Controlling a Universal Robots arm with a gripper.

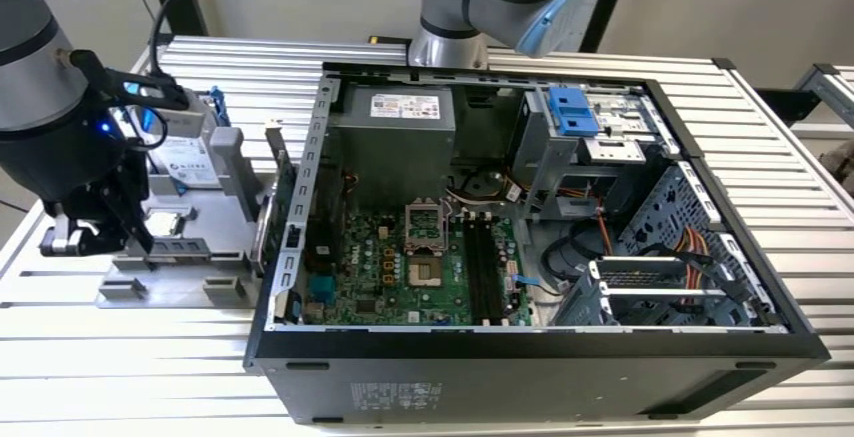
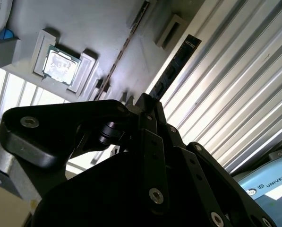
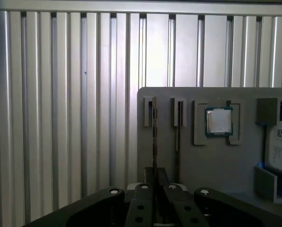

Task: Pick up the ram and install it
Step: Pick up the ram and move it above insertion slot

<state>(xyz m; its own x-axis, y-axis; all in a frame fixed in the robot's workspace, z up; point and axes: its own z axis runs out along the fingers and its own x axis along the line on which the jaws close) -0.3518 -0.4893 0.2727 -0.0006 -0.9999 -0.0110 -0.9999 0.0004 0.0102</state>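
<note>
In the exterior view my gripper (image 1: pixel 83 237) hangs over the left end of a grey holder tray (image 1: pixel 174 279) on the slatted table, left of the open computer case (image 1: pixel 534 362). The ram (image 3: pixel 154 137) appears in both wrist views as a long dark stick (image 2: pixel 175 64), seen edge-on in the first and flat side on in the second, running out from between my dark fingers (image 3: pixel 145 189). The gripper (image 3: pixel 155 182) is shut on it near one end. The ram lies in line with the tray's outermost slot. The black memory slots (image 1: pixel 483 267) on the motherboard sit inside the case, far from the gripper.
A second thin stick (image 3: pixel 177 137) stands in the neighbouring tray slot. A square silver processor chip (image 3: pixel 218 120) and a silver hard drive (image 1: pixel 180 157) also sit on the tray. Another arm's base (image 1: pixel 447 42) stands behind the case. Ribbed table surface (image 3: pixel 60 118) surrounds the tray.
</note>
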